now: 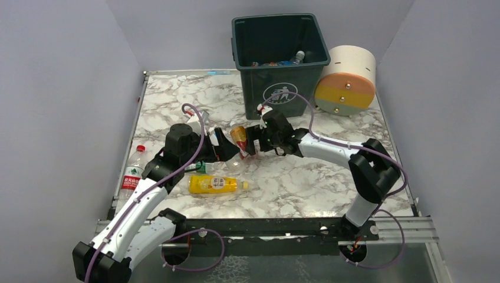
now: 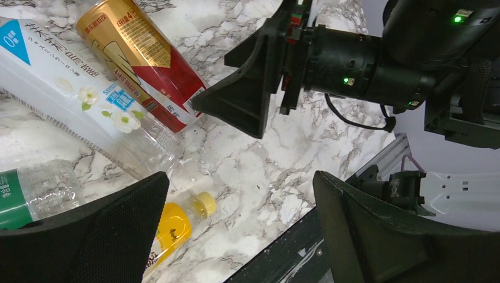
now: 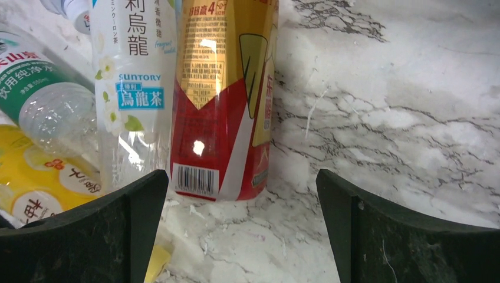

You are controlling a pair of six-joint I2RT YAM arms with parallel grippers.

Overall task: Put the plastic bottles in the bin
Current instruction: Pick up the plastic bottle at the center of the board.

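Note:
The dark green bin (image 1: 282,88) stands at the back with some bottles (image 1: 296,58) inside. A red-and-gold bottle (image 1: 239,139) lies on the table between my two grippers; it also shows in the left wrist view (image 2: 141,59) and the right wrist view (image 3: 227,100). Beside it lie a clear white-labelled bottle (image 3: 132,88), a green-labelled bottle (image 3: 41,100) and a yellow-orange bottle (image 1: 215,184). My left gripper (image 1: 223,151) is open and empty. My right gripper (image 1: 255,144) is open and empty, its jaws just short of the red-and-gold bottle's base.
A clear bottle with a red label (image 1: 132,174) lies at the table's left edge. A cream-and-orange cylinder (image 1: 348,79) lies right of the bin. The two grippers face each other closely at mid-table. The black front rail (image 1: 265,225) runs along the near edge.

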